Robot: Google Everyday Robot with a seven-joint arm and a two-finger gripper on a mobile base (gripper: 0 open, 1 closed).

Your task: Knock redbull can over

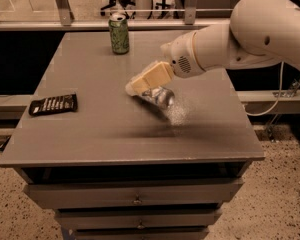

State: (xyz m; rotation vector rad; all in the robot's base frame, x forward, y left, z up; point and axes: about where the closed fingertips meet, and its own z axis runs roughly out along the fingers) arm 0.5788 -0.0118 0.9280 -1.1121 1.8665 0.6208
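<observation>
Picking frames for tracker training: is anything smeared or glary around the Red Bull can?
Camera view: the redbull can is motion-smeared just below the claw at mid-table, with a bright speckled glint beside it; the green can looks crisp; a soft dark shadow crosses the table.

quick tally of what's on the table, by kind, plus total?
Cans: 2 (redbull can, tilted under the hand near the middle of the table; green can, upright at the far edge)
Dark flat packet: 1 (left side)
Total: 3
</observation>
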